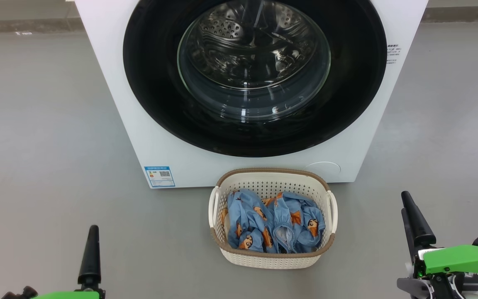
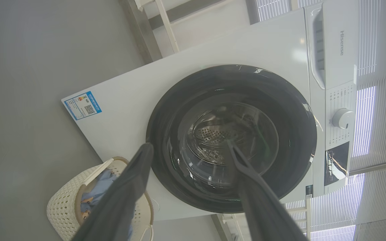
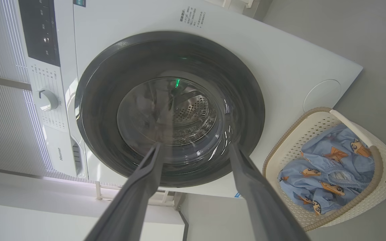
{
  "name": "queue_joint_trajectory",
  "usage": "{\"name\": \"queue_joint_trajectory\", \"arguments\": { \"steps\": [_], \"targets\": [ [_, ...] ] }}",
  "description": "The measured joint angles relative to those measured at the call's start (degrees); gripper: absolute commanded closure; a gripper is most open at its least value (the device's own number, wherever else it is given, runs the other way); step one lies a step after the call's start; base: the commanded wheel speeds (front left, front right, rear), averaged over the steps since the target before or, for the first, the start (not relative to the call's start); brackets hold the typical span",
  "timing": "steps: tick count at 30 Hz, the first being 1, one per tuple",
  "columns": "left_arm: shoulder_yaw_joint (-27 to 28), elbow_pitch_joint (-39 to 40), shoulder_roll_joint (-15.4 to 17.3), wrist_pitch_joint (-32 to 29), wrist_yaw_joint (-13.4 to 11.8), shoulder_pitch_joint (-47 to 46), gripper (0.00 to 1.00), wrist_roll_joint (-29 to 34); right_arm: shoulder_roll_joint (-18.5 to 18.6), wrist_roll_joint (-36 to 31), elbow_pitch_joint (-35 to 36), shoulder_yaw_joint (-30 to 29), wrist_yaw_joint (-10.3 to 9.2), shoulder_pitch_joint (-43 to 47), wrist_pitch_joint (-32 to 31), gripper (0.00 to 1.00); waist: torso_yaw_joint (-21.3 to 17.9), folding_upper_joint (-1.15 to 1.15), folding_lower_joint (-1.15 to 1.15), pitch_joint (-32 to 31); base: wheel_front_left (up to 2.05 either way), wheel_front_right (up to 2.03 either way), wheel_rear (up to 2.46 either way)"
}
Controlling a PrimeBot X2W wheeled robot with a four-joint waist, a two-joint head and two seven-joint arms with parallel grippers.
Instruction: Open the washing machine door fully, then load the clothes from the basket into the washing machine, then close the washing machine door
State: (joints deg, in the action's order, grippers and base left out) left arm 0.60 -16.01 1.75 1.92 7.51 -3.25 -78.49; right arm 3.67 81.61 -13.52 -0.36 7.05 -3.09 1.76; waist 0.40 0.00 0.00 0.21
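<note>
Head view: clothes [image 1: 272,224] lie in the basket [image 1: 273,260]; left gripper [image 2: 189,144] and right gripper [image 3: 194,145] gape wide.

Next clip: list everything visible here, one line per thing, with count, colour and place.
washing machine: one, white, on the floor ahead.
washing machine door: one, black rim, clear glass, on the machine's front, closed.
label sticker: one, blue, lower front corner.
control knob: one, silver, on the panel.
basket: one, cream, brown rim, on the floor before the machine.
clothes: one heap, light blue with orange figures, in the basket.
floor: grey.
left hand: one, dark fingers, open, empty.
right hand: one, dark fingers, open, empty.
</note>
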Motion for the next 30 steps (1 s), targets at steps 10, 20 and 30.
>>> {"name": "queue_joint_trajectory", "arguments": {
  "steps": [10, 20, 30],
  "targets": [
    [0.1, 0.2, 0.0, 1.7, 0.0, -0.3, 0.00, 10.8, 0.4, -9.3, 0.9, 0.6, 0.00, 0.0, 1.7, 0.00, -0.1, 0.00, 0.00, -0.2, 0.00, 0.00, 0.00],
    [-0.4, 0.2, 0.0, 3.2, 0.0, -0.4, 0.00, 19.9, 1.6, -23.2, 0.9, 2.0, 0.00, -0.1, 3.2, 0.00, -0.3, 0.00, 0.00, -0.5, 0.00, 0.00, 0.00],
    [-0.9, 0.0, 0.1, 4.9, -0.1, -0.5, 0.00, 31.2, 1.6, -35.4, 0.2, 1.5, 0.00, -0.2, 5.0, 0.00, -0.5, 0.00, 0.00, -0.4, 0.00, 0.00, 0.00]
  ]
}}
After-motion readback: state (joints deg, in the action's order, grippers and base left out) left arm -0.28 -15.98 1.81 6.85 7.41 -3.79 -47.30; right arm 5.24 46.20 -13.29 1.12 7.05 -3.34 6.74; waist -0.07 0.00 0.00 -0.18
